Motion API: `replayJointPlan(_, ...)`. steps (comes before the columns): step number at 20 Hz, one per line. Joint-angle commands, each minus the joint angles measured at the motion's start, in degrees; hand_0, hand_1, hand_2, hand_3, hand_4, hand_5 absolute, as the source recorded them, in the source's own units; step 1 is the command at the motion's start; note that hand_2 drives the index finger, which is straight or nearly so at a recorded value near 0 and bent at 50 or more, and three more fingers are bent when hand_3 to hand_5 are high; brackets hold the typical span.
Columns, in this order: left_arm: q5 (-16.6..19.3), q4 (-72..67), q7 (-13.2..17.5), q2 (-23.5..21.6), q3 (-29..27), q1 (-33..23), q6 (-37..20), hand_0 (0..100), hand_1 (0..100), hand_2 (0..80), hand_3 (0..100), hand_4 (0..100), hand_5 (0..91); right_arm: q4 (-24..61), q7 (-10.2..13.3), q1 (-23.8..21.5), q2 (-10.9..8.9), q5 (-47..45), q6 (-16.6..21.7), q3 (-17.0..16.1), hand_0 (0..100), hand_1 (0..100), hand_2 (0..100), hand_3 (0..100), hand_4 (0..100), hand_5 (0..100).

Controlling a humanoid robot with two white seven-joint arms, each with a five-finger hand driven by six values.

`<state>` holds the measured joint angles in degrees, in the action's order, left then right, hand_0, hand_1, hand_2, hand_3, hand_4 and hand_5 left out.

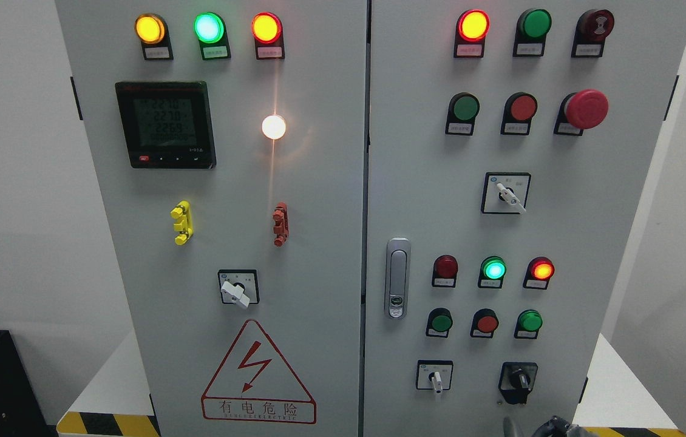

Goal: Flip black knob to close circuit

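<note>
The black knob [519, 381] sits low on the right door of the grey cabinet [319, 200], near the bottom edge, its bar handle close to upright. At 9 o'clock from it is a white-handled switch [434, 377] on a black-framed plate. At 12 o'clock from the knob stand two rows of three round buttons and lamps; in the upper row a green lamp [493, 269] and an orange-red lamp [541, 269] glow. Further up is another selector [507, 194] with a white lever pointing toward 4 o'clock, and at 1 o'clock from that a big red mushroom button [586, 109]. The silver door latch [397, 278] lies at 10 o'clock from the knob, by the seam between the doors.

At 6 o'clock from the knob, right on the bottom edge, dark grey fingertips of the right hand [552, 428] poke into view, just below the knob and not touching it. Too little shows to tell whether the hand is loose or clenched.

On the left door are a lit meter [166, 124], a white lamp [274, 127], yellow [181, 223] and red [280, 224] clips, a white selector [237, 290] and a red warning triangle [258, 376].
</note>
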<state>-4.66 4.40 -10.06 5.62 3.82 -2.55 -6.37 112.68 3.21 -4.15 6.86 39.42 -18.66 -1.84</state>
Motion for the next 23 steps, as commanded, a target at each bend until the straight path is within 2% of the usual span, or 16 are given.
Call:
replayJointPlan(1, 0.0, -0.01, 0.04, 0.0, 0.04, 0.0, -0.04, 12, 56, 0.0, 0, 0, 0.0, 7.38, 0.66, -6.38, 0.26, -16.53, 4.23, 3.16, 0, 0, 15, 30, 30, 28)
replayJointPlan(3, 0.0, 0.08, 0.04, 0.0, -0.04, 0.0, -0.04, 12, 56, 0.0, 0, 0, 0.0, 7.38, 0.75, -7.71, 0.26, -23.3, 7.66, 2.89, 0, 0, 8, 23, 21, 17)
replayJointPlan(7, 0.0, -0.01, 0.04, 0.0, 0.04, 0.0, -0.04, 12, 56, 0.0, 0, 0, 0.0, 7.38, 0.93, -10.78, 0.0, -32.1, 13.37, 2.81, 0, 0, 2, 17, 15, 12)
replayJointPlan(9, 0.0, -0.01, 0.04, 0.0, -0.04, 0.0, -0.04, 12, 56, 0.0, 0, 0, 0.0, 7.38, 0.93, -11.49, -0.09, -34.31, 14.96, 2.72, 0, 0, 0, 14, 11, 7)
replayJointPlan(15, 0.0, -0.01, 0.04, 0.0, -0.04, 0.0, -0.04, 12, 56, 0.0, 0, 0, 0.0, 7.29, 0.84, -12.9, -0.18, -37.13, 15.32, 2.28, 0, 0, 0, 10, 7, 0)
replayJointPlan(23, 0.0, -0.01, -0.05, 0.0, 0.04, 0.0, -0.04, 12, 56, 0.0, 0, 0, 0.0, 7.29, 0.84, -12.99, -0.18, -38.45, 15.85, 2.19, 0, 0, 0, 8, 5, 0)
